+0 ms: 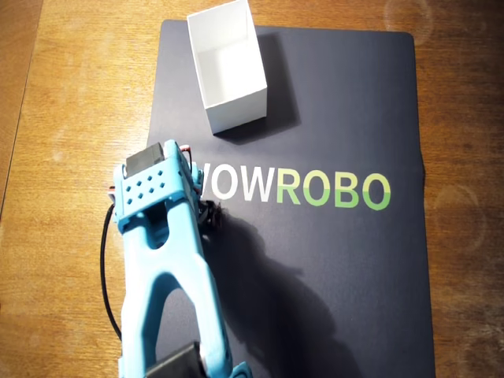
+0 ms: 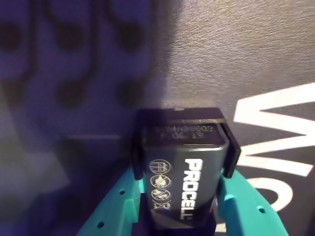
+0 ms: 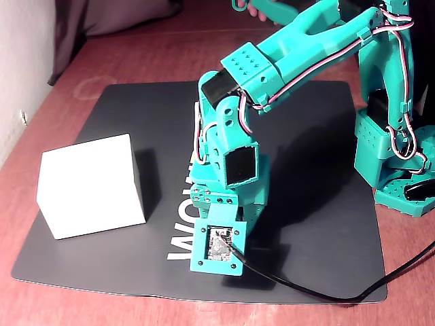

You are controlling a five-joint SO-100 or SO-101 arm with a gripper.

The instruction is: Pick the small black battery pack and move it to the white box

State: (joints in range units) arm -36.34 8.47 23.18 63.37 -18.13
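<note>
Gripper [image 2: 183, 196] clamps the battery [image 2: 186, 164] lengthwise between its fingers; in the overhead view the box [image 1: 228, 67] lies just ahead, slightly right

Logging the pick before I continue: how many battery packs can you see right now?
1. The small black battery pack sits between the gripper's jaws in the wrist view, over the dark mat. The arm hides it from the other cameras, so another underneath cannot be ruled out.

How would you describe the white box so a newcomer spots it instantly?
Start at the dark mat with "ROBO" lettering on the wooden table. In the overhead view the white box sits at the mat's top edge, open-topped and empty. It is the only white, thin-walled container there.
</note>
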